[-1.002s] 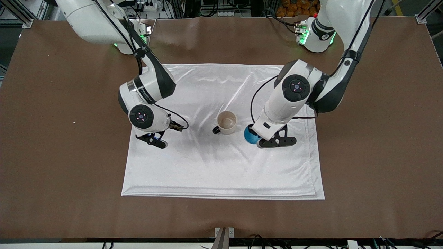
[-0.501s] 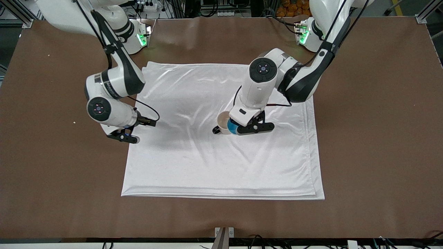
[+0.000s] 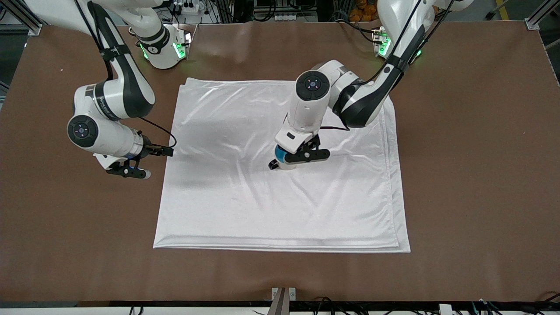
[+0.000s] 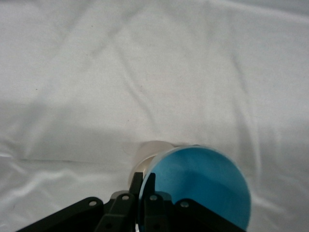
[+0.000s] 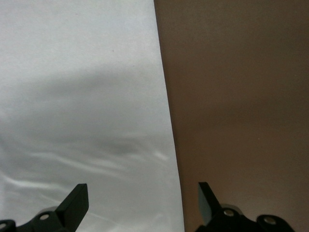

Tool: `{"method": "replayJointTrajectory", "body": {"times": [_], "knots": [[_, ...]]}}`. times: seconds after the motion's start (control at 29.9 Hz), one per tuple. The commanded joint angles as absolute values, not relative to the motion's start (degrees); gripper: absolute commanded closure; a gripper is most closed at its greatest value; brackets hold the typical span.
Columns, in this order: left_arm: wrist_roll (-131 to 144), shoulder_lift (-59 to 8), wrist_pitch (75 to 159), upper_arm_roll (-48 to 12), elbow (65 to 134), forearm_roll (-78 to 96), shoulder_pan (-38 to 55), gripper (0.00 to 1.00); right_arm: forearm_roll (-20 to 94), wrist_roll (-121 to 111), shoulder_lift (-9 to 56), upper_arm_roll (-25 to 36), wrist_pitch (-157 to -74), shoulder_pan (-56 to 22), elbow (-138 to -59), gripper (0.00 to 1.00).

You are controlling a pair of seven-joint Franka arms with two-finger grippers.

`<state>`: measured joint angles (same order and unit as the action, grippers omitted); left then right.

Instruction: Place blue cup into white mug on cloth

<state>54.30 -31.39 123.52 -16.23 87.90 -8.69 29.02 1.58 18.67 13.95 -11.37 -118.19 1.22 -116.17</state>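
Note:
The blue cup (image 3: 280,153) hangs in my left gripper (image 3: 292,156), which is shut on its rim. It is right over the white mug (image 3: 285,165), which stands near the middle of the cloth (image 3: 245,197); only the mug's lower wall and black handle (image 3: 273,164) show. In the left wrist view the cup's bright blue inside (image 4: 198,186) fills the foreground, with a sliver of the mug (image 4: 148,155) under it and the fingers (image 4: 147,186) pinching the rim. My right gripper (image 3: 127,170) is open and empty over the bare table beside the cloth's edge (image 5: 166,121).
The brown table (image 3: 472,175) surrounds the cloth on all sides. The arm bases stand along the table's farthest edge from the front camera.
My left gripper carried the blue cup from beside the mug to over it. My right arm drew back off the cloth toward its own end of the table.

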Motion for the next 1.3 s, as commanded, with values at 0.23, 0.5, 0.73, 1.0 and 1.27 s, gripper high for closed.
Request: {"method": "replayJointTrajectory", "body": {"times": [0.23,0.5,0.73,1.0,1.27], "knots": [[55.9,-33.2,123.4,-16.1,87.1,-9.4,30.6,1.00,9.7,18.5,9.6,-13.4,-115.6,0.8,-114.1,0.00],[57.4,-33.5,122.8,-16.1,88.2,-9.4,30.6,1.00,10.5,17.8,7.3,-13.8,-113.8,1.1,-111.5,0.00],[57.4,-32.9,122.4,-16.1,89.9,-9.5,30.6,1.00,8.4,17.6,4.0,-13.0,-110.5,3.5,-110.7,0.00],[58.0,-32.8,122.2,-16.6,91.3,-9.4,30.7,1.00,6.9,18.2,-0.2,-12.7,-104.6,4.0,-110.5,0.00],[59.5,-32.9,121.8,-16.9,91.0,-9.4,30.7,1.00,6.1,17.8,-0.3,-12.7,-95.7,5.6,-102.5,0.00]]}}
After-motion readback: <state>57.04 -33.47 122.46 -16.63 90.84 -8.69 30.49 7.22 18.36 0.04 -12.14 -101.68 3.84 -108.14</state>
